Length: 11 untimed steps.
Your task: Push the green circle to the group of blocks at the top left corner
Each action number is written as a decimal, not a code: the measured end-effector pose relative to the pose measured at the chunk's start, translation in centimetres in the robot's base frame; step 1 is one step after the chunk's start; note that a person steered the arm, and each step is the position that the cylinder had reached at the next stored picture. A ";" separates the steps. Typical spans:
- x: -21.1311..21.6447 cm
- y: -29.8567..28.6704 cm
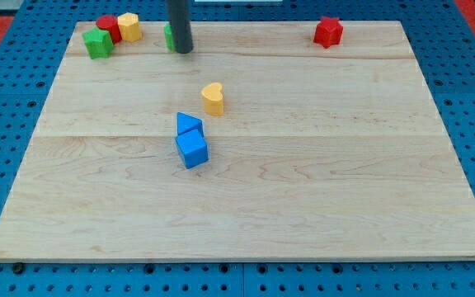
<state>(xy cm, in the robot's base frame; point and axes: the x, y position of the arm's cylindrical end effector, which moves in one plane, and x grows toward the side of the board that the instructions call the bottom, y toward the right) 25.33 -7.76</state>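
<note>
The green circle [169,35] sits near the view's top, mostly hidden behind my rod; only its left edge shows. My tip [182,50] rests on the board right against the circle's right side. The group at the top left corner holds a green star-like block [98,43], a red round block [109,27] and a yellow block [129,26], close together. The circle lies a short way to the right of the yellow block, with a gap between them.
A yellow heart [213,97] lies near the board's middle. A blue triangle [188,124] touches a blue cube [192,150] just below it. A red star-like block [328,31] sits at the top right. The wooden board [345,198] lies on a blue pegboard.
</note>
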 end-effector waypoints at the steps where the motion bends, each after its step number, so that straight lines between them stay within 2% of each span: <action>1: -2.1 3.1; 2: -3.7 -0.5; 3: -3.5 -5.1; 6: -1.0 -3.7; 9: -1.0 -7.8; 10: -0.8 -7.5; 11: 3.5 -0.5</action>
